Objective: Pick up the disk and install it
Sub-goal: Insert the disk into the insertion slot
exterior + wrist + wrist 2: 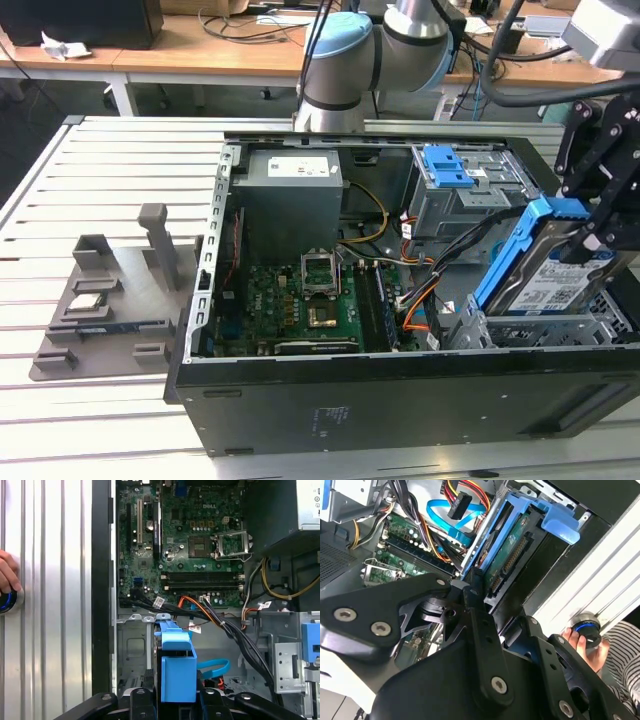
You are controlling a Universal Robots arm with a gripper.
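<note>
So we've got the disk [553,272] clamped in the gripper [598,232], shut tight on its blue frame. It hangs tilted over the metal drive bay [545,325] at the exterior view's right end of the open computer case [400,405]. In the first wrist view the blue frame sits squarely between the fingers [141,705], so the grip looks centred to us. The low end of the disk is right at the lip of the bay, but we can't tell if it's touching. For this step we think it's all about alignment. The blue side rails should run parallel with the bay walls, the tilt should come out gradually, and the disk should go down slowly with no forcing if it binds. We're most worried about the black cable bundle [235,635] and the flat blue cable [216,667], which lie just beside the bay and could get pinched under the frame. The motherboard [300,300] is well apart, so no worry there. There's also a person's hand [6,572] on a round button [585,625] on the table [100,160] beside the case.
</note>
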